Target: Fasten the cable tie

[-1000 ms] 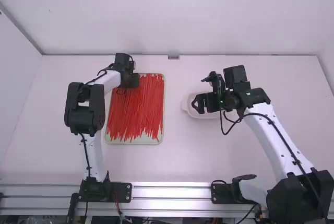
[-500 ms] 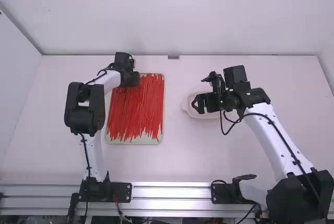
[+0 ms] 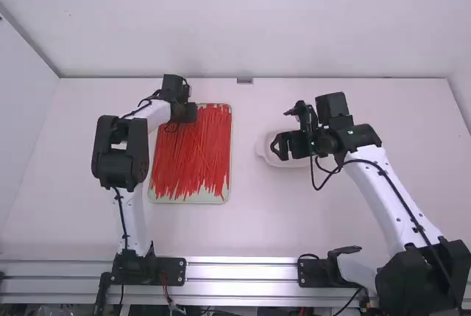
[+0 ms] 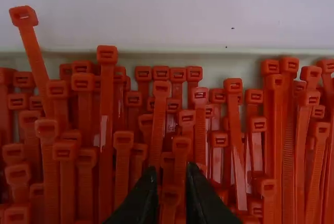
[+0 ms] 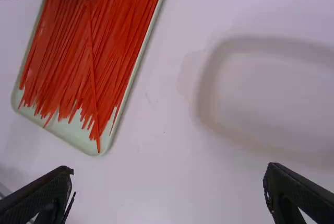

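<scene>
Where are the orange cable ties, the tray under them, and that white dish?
cable ties [image 3: 193, 152], high view, middle of the orange pile.
tray [image 3: 190, 198], high view, its bare near edge.
white dish [image 5: 261, 96], right wrist view, its bare floor.

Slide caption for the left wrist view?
Left hand set among the heads of red cable ties on a pale tray.
</scene>
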`<move>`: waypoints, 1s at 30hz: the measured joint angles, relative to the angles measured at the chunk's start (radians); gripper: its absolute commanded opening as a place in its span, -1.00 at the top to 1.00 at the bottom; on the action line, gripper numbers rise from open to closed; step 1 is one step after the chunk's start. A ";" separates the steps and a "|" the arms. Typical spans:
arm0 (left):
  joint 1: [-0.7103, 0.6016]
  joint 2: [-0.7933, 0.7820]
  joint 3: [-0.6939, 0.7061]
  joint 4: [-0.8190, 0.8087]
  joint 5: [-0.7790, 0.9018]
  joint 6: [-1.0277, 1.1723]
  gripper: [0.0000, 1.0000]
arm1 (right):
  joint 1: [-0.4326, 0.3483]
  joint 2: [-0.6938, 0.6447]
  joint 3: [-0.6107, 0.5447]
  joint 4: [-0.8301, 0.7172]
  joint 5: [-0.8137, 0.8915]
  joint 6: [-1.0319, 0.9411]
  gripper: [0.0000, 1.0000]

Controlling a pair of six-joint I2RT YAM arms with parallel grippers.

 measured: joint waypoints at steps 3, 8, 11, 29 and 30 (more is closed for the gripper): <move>0.000 0.000 0.000 -0.002 0.000 0.000 0.66 | 0.000 0.000 0.000 0.006 0.000 -0.003 -0.96; 0.000 0.001 0.000 -0.019 0.000 0.000 0.68 | 0.000 0.000 0.000 0.017 0.000 -0.006 -0.96; 0.000 0.001 0.000 -0.018 0.000 0.000 0.68 | 0.000 0.000 0.000 0.022 0.000 -0.007 -0.96; 0.000 0.007 0.000 -0.013 0.000 -0.003 0.95 | -0.010 0.000 0.000 0.024 0.000 -0.006 -0.96; 0.000 0.007 0.000 -0.012 -0.001 -0.003 0.96 | -0.010 0.000 0.000 0.024 0.000 -0.006 -0.96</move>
